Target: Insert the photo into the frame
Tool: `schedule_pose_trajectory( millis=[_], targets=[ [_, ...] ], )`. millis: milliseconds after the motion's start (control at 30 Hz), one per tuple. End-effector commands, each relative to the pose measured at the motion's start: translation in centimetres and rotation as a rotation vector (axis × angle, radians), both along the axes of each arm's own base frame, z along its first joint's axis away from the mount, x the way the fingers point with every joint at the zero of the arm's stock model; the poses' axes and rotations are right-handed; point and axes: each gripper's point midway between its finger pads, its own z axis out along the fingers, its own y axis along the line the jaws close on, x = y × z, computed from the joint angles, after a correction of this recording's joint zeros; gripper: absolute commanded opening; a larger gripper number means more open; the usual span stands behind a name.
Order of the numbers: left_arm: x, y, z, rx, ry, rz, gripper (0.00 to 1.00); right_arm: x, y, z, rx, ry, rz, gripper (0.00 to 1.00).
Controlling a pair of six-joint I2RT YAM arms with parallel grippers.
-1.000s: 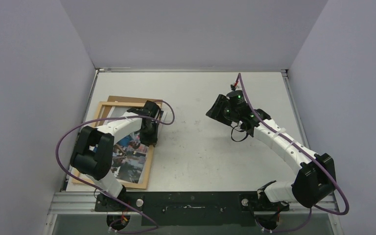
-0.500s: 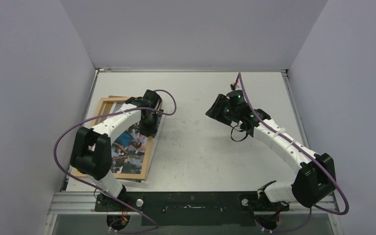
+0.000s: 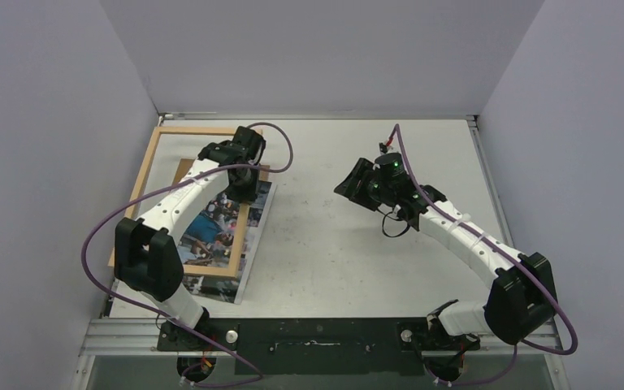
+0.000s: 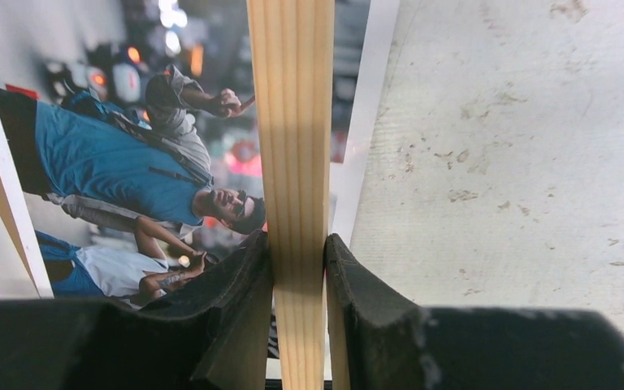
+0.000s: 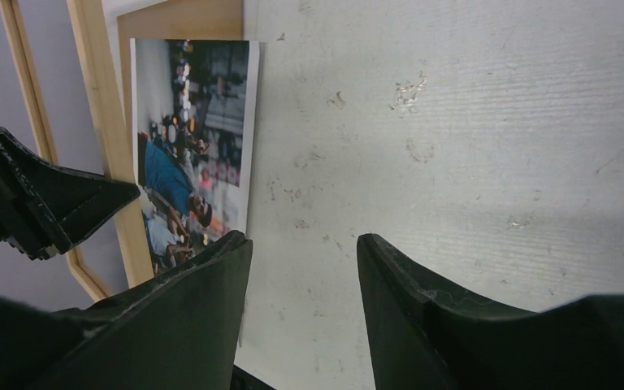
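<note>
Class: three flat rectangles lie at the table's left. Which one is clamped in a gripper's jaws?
The frame, the thin light-wood border, pinched by the left gripper; the photo and brown backing board lie ungripped beneath it.

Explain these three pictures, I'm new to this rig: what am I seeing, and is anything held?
Two robot arms are bolted at the near edge of a table. The wide picture looks down from above; the other two come from a camera on each wrist. The left gripper is shut on one long rail of the frame, which sits askew over the photo. The photo lies on the table, a brown backing board showing past its far end. The right gripper is open and empty above the table.
</note>
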Motion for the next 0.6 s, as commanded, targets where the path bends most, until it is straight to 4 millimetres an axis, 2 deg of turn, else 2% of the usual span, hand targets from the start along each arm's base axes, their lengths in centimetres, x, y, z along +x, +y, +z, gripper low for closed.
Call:
schedule_pose_trajectory(
  millis=[0, 200, 400, 467, 567],
  targets=[
    [2.3, -0.4, 5.5, -0.045, -0.176, 0.007, 0.00, 0.3, 2.2, 1.7, 0.111, -0.049, 0.029, 0.52],
    [4.0, -3.4, 7.7, -0.176, -0.224, -0.012, 0.00, -0.2, 3.0, 1.9, 0.175, -0.051, 0.036, 0.53],
    [4.7, -8.1, 10.9, -0.367, -0.264, -0.053, 0.00, -0.5, 3.5, 2.9, 0.238, -0.081, 0.049, 0.57],
    [4.9, -9.4, 12.1, -0.411, -0.282, -0.057, 0.00, -0.6, 4.0, 4.2, 0.273, -0.125, 0.072, 0.64],
    [4.8, -11.4, 14.4, -0.487, -0.308, -0.090, 0.00, -1.1, 5.0, 7.2, 0.351, -0.237, 0.131, 0.74]
  ],
)
